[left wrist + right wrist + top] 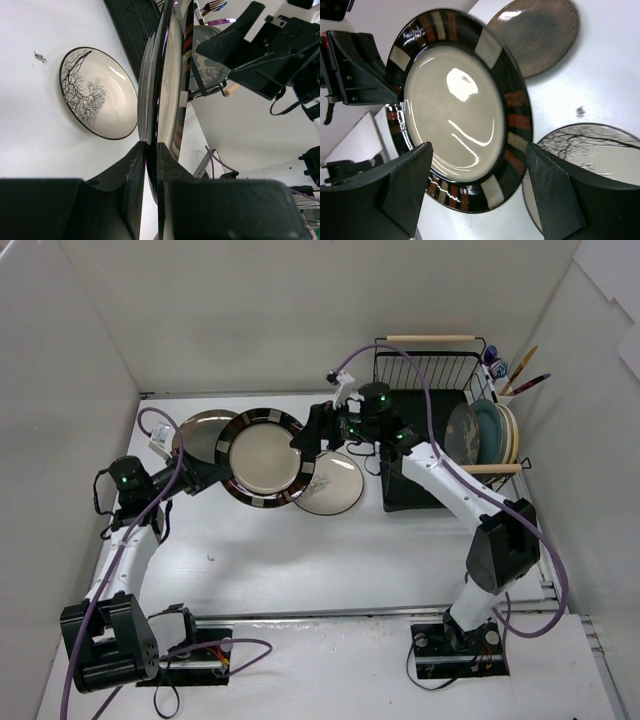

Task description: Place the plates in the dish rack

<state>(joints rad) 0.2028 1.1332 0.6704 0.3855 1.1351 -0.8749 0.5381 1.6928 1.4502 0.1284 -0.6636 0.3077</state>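
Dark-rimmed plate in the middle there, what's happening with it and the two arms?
The left fingers are shut on one edge of the dark-rimmed plate, holding it above the table. The right fingers stand open at the opposite edge, not yet gripping: likely a handover. A brown plate and a tree-patterned plate lie on the table; the dish rack holds a few upright plates.

Brown speckled round plate [196, 430]: right part hidden under the beige round plate with dark striped rim [262, 455].
Cream round plate with black tree motif [335, 488]: upper left covered; cut by the right wrist view's edge.
Upright plates [485, 432] in the black wire dish rack [430, 365]: overlapping, count unclear.
Coloured-handled utensils [522, 372]: too small to identify.
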